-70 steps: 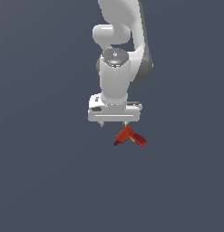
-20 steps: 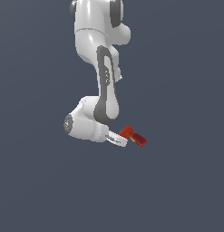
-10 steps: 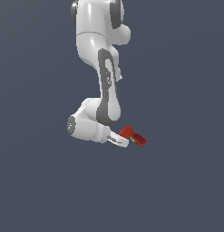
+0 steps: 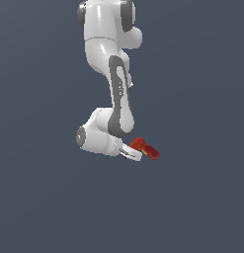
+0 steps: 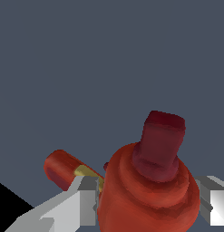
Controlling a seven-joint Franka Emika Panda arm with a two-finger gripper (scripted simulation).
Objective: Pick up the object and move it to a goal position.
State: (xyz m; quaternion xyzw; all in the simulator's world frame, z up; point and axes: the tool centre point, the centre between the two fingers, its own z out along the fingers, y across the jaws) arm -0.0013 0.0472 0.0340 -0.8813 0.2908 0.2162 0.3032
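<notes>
- Plain dark slate-blue background fills both views except for a black area at the wrist view's lower left, with no wall or other item to be seen.
- The red drill-shaped object (image 4: 144,148) sticks out from the gripper (image 4: 135,152) toward the exterior view's right, its far end tilted slightly downward.
- From the wrist view the object (image 5: 149,190) shows a wide rounded red body with a darker red block on its outer end, and a smaller red cylinder branching off beside a small yellowish mark (image 5: 88,174).
- The gripper (image 5: 145,206) is clamped on the object, a grey finger (image 5: 88,204) pressed against each side of the red body.
- The white arm (image 4: 111,79) hangs down above the object and bends at the wrist, so the gripper points sideways.
</notes>
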